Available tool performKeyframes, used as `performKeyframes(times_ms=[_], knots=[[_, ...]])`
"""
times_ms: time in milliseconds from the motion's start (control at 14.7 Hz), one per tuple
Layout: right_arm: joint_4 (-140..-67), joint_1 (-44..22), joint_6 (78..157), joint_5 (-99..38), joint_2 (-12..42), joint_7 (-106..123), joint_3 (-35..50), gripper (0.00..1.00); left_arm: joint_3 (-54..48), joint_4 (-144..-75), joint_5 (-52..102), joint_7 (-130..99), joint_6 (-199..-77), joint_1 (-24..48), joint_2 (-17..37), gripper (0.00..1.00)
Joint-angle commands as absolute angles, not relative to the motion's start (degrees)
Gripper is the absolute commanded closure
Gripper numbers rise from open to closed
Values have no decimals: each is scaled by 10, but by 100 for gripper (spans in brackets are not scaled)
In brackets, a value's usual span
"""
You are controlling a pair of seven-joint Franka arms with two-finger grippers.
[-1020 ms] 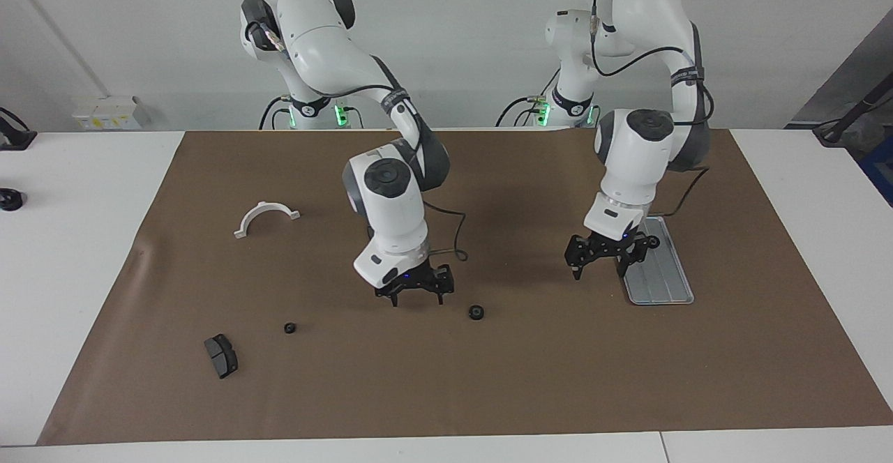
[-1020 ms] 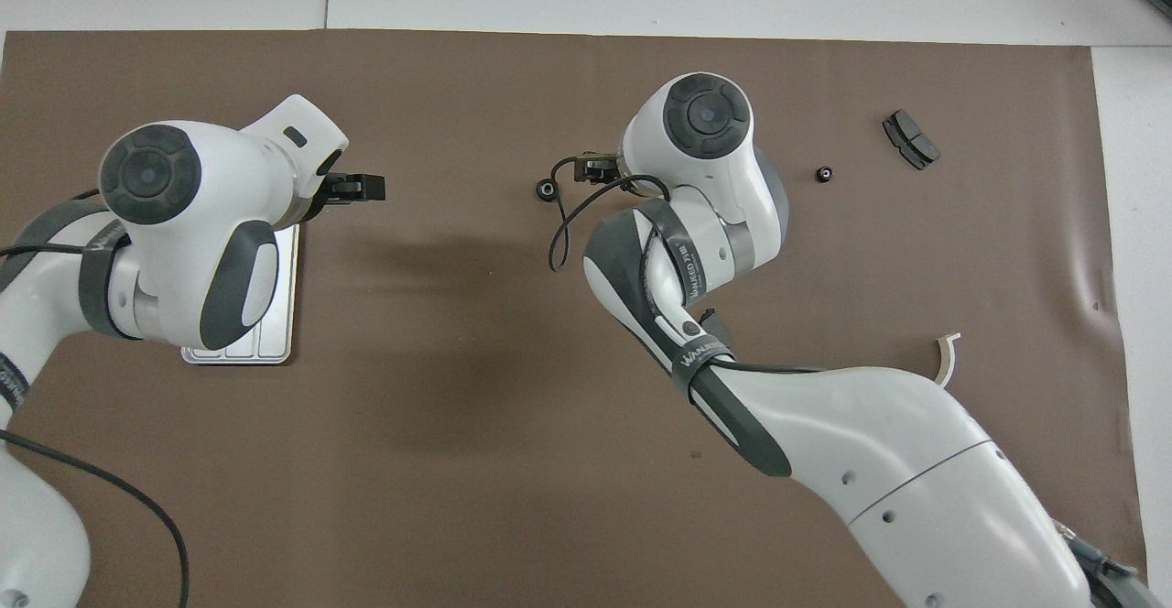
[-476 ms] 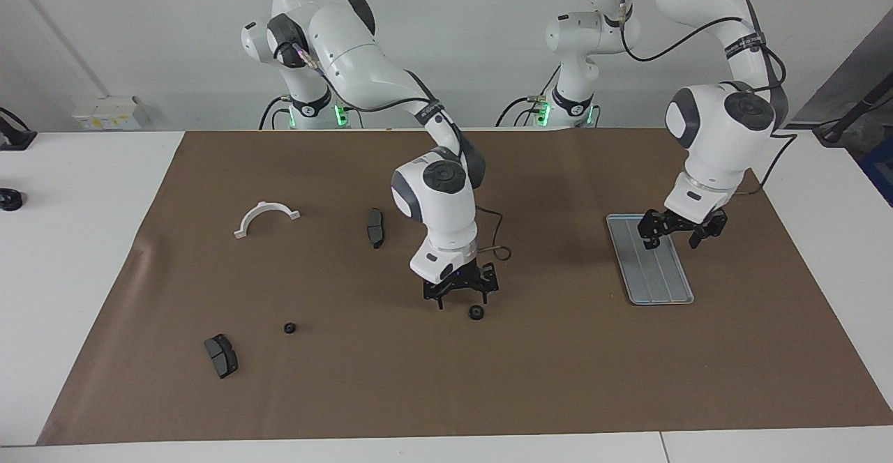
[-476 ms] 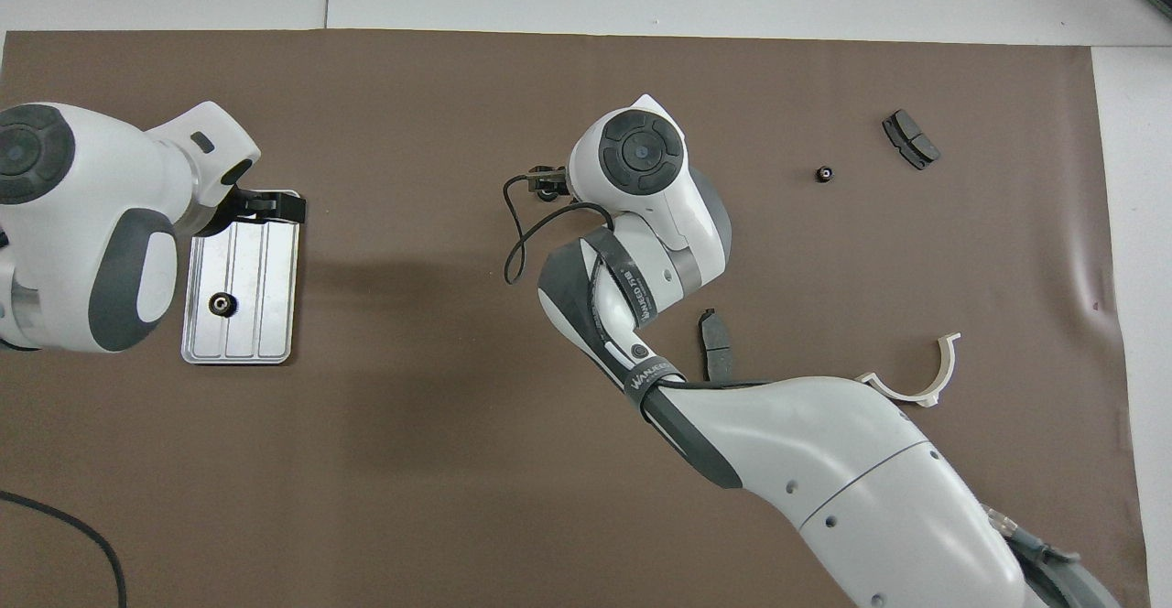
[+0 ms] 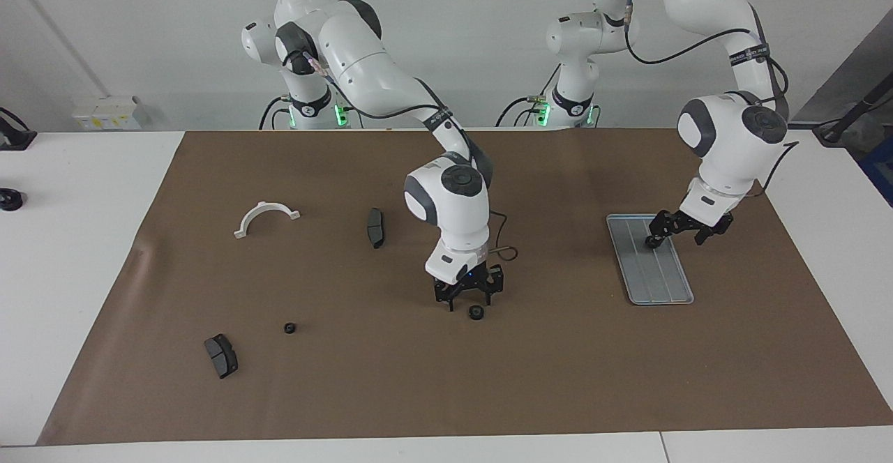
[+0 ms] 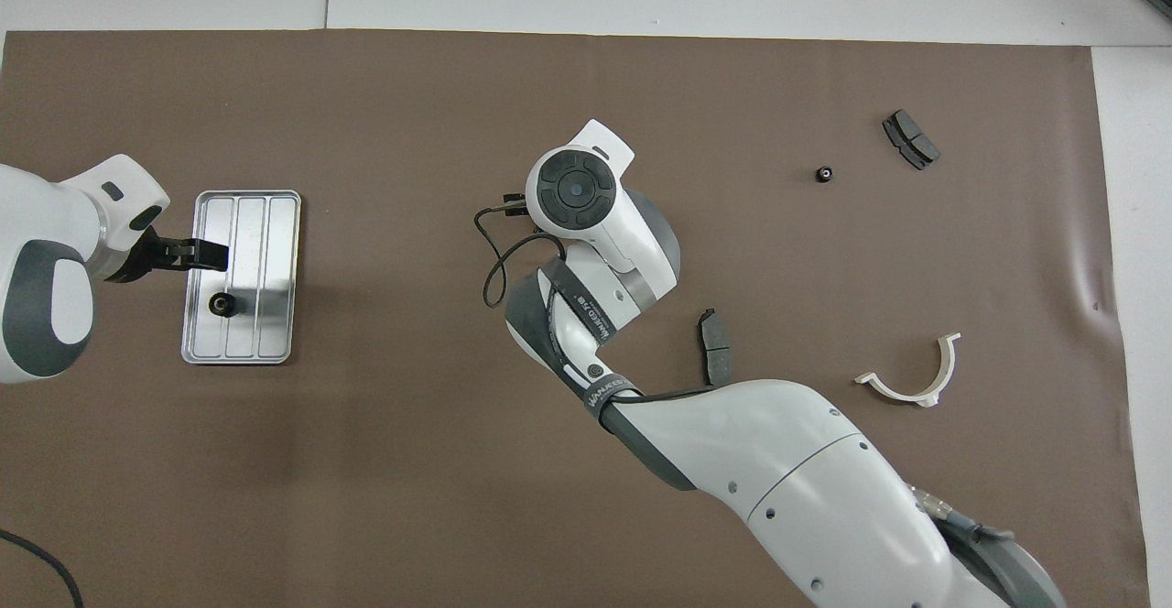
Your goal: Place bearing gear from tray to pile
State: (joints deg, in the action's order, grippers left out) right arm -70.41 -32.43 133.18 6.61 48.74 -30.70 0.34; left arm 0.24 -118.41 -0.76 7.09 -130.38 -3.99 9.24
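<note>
The silver tray lies toward the left arm's end of the mat. In the overhead view the tray holds one black bearing gear. My left gripper is open and empty, hovering over the tray's edge that faces the left arm's end; it also shows from overhead. My right gripper is open, low over the mat, right beside another black gear at mid-table. The overhead view hides this gear and the fingers under the wrist.
The pile is scattered toward the right arm's end: a white half-ring bracket, a brake pad, a second brake pad and a small black gear.
My right gripper moved toward the left arm's end and came down beside the mid-table gear. My left arm swung off the tray toward its own end, uncovering the tray and its gear.
</note>
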Motion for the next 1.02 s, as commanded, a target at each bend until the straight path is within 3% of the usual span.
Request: performKeyframes(times_ms=[0, 680, 952], knots=[[-682, -324, 1336, 84, 504, -315, 4, 43, -4, -1222, 8, 85, -1325, -50, 80, 0], [-686, -330, 1395, 100, 509, -315, 4, 45, -4, -1266, 16, 82, -1365, -47, 85, 31], [-687, -330, 1394, 105, 508, -313, 4, 47, -4, -1266, 21, 81, -1374, -45, 97, 34]])
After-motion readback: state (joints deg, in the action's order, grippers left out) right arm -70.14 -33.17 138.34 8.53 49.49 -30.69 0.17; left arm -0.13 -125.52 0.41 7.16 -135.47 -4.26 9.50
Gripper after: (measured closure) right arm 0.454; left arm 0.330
